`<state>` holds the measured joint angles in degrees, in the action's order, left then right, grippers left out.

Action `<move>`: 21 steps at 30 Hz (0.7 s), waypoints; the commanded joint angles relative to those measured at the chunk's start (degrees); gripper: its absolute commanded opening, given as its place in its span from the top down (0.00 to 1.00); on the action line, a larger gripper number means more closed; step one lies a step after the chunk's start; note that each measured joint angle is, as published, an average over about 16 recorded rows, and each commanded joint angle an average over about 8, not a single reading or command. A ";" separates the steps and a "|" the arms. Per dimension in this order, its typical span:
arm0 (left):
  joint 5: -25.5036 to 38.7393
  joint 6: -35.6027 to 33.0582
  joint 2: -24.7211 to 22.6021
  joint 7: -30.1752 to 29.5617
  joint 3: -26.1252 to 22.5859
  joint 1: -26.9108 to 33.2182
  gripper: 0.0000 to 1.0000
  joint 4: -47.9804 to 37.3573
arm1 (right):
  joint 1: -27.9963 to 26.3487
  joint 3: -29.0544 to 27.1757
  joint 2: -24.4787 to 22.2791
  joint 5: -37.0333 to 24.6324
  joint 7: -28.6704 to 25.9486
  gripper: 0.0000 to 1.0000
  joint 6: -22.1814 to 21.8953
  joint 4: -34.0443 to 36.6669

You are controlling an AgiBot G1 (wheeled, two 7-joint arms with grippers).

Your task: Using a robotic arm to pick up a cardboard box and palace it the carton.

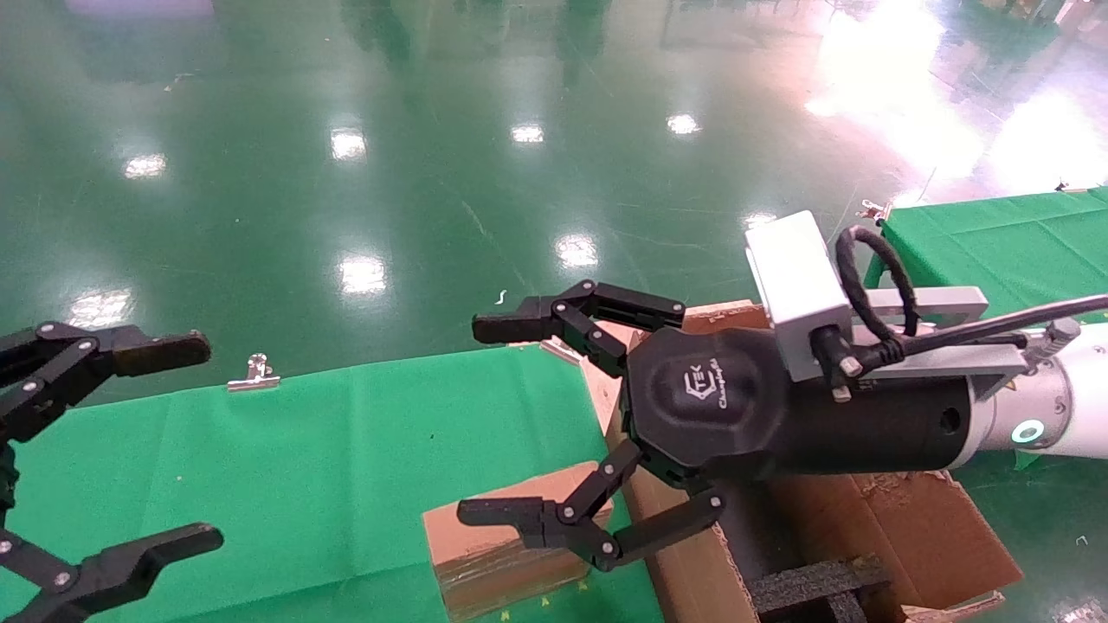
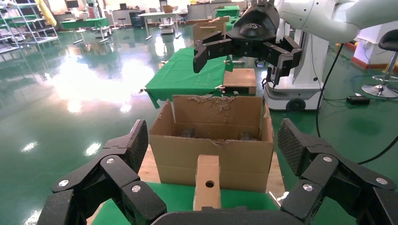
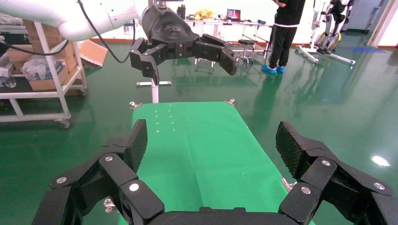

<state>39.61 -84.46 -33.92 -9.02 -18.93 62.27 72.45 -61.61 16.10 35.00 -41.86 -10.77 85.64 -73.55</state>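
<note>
The small cardboard box [image 1: 502, 541] lies on the green table cloth [image 1: 303, 467], close to the left wall of the carton [image 1: 909, 528], which has black foam inserts [image 1: 814, 584] inside. My right gripper [image 1: 489, 420], on the white robotic arm [image 1: 1060, 407] with a green ring light, is open and empty. It hovers above the box and the carton's left edge. My left gripper [image 1: 195, 441] is open and empty at the far left. In the left wrist view the box [image 2: 208, 180] shows end-on with a round hole, in front of the carton [image 2: 211, 150]. The box is out of the right wrist view.
Metal clips [image 1: 254, 374] hold the cloth at the table's far edge. A second green-covered table [image 1: 1013, 242] stands at the right. Glossy green floor surrounds both. A person [image 3: 286, 28] and a shelf cart [image 3: 42, 79] stand far off.
</note>
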 commanded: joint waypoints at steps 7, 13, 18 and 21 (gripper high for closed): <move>0.00 0.00 0.00 0.00 0.00 0.00 0.00 0.00 | 0.00 0.00 0.00 0.00 0.00 0.00 0.00 0.00; 0.00 0.00 0.00 0.00 0.00 0.00 0.00 0.00 | 0.00 0.00 0.00 0.00 0.00 0.00 0.00 0.00; 0.00 0.00 0.00 0.00 0.00 0.00 0.12 0.00 | 0.00 0.00 0.00 0.00 0.00 0.00 0.00 0.00; 0.00 0.00 0.00 0.00 0.00 0.00 0.49 0.00 | 0.00 0.00 0.00 0.00 0.00 0.00 0.00 0.00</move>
<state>39.61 -84.46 -33.92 -9.02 -18.93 62.28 72.45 -61.61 16.10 35.00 -41.86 -10.77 85.64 -73.55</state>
